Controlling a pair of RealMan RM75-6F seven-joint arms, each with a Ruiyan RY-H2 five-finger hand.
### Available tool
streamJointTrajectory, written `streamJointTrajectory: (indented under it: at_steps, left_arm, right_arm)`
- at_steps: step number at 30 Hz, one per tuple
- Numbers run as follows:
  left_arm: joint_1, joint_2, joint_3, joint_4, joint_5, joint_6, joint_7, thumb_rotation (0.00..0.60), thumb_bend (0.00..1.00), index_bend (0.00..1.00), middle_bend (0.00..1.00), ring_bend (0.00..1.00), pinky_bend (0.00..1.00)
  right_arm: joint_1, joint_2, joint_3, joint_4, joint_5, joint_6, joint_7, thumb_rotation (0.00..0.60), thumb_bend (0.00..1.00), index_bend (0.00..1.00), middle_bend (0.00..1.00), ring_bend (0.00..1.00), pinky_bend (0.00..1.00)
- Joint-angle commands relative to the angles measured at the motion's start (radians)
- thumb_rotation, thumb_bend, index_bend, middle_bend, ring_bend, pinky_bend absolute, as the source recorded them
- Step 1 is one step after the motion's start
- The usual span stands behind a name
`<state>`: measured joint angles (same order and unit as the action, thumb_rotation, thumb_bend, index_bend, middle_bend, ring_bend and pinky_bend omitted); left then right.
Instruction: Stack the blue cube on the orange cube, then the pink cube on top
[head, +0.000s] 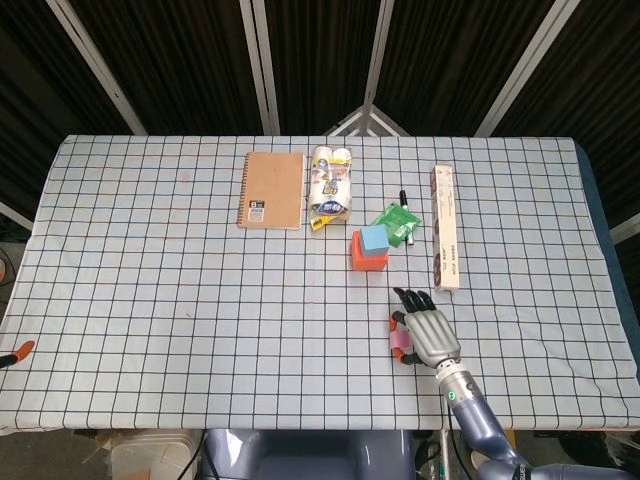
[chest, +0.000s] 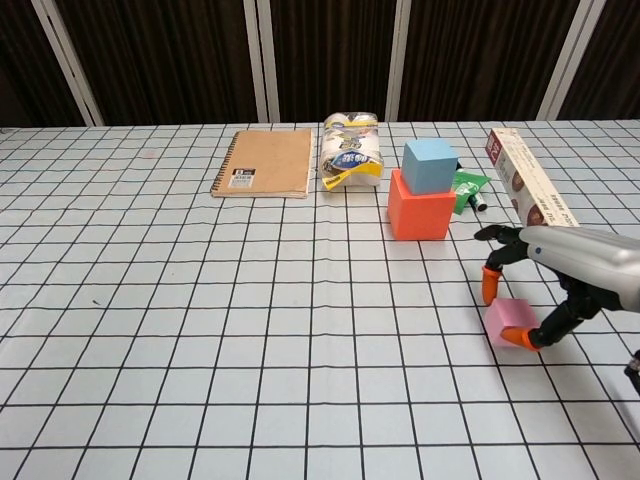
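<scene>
**One block stacked, pink one left**

The small pink cube (chest: 509, 320) sits low right on the checked counter (chest: 200, 330), pinched by the right hand (chest: 545, 290). The blue cube (chest: 430, 165) already tops the orange cube (chest: 419, 212).

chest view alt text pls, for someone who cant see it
The right hand pinches a pink cube on the checked table. Behind it, a blue cube sits on an orange cube.
</scene>
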<state>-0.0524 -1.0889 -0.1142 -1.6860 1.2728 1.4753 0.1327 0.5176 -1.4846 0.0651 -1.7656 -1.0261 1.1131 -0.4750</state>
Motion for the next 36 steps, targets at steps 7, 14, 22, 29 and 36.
streamJointTrajectory:
  at_steps: [7,14,22,29,36]
  left_arm:
    - [0.003,0.004,0.001,0.0,0.002,0.002,-0.011,0.6,0.13,0.08,0.0,0.0,0.0]
    - [0.005,0.004,0.002,0.001,0.006,0.006,-0.01,0.6,0.13,0.08,0.0,0.0,0.0]
    - [0.004,0.0,-0.004,0.001,-0.006,0.007,-0.003,0.6,0.13,0.08,0.0,0.0,0.0]
    - [0.005,-0.004,-0.009,0.0,-0.02,0.011,0.011,0.6,0.13,0.08,0.0,0.0,0.0]
    - [0.002,-0.007,-0.022,0.002,-0.048,0.008,0.018,0.6,0.13,0.08,0.0,0.0,0.0]
  right_arm:
    - [0.097,0.148,0.118,-0.158,0.111,0.013,-0.194,0.6,0.36,0.48,0.0,0.0,0.0]
    - [0.299,0.34,0.296,-0.255,0.479,-0.136,-0.286,0.6,0.36,0.49,0.0,0.0,0.0]
    - [0.524,0.423,0.328,-0.211,0.835,-0.191,-0.386,0.6,0.37,0.49,0.0,0.0,0.0]
    - [0.657,0.375,0.3,-0.087,0.985,-0.254,-0.397,0.6,0.37,0.49,0.0,0.0,0.0]
    - [0.743,0.314,0.272,0.053,1.044,-0.327,-0.379,0.6,0.37,0.49,0.0,0.0,0.0]
